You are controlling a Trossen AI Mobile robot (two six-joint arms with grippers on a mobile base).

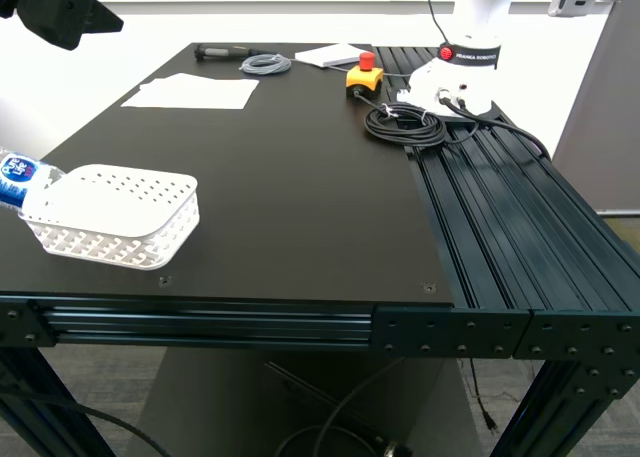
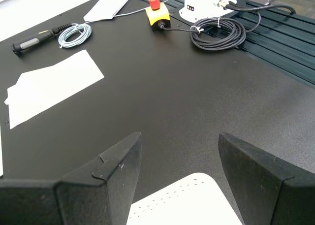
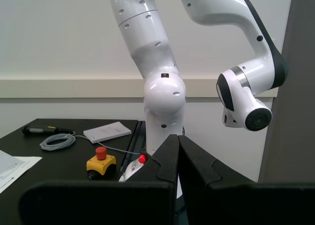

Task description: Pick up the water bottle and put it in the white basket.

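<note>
Water bottle (image 1: 18, 180) is lying tilted at the exterior view's left edge, neck over the white basket (image 1: 150, 239) rim, so not properly inside yet. My first gripper (image 2: 179, 156) is hovering above w/ fingers spread, empty; my second gripper (image 3: 178, 158) is sitting pinched closed, idle.

Room's pretty plain: a matte black worktop (image 1: 300, 177) on a black aluminium frame (image 1: 200, 322), with ribbed black rails (image 1: 510, 217) along the exterior view's right. White wall (image 3: 59, 38) behind at 12 o'clock with a beige strip (image 3: 49, 84) across it. Grey carpet (image 1: 90, 377) underneath, and a grey panel (image 1: 600, 107) at 2 o'clock. Lighting is even.
</note>
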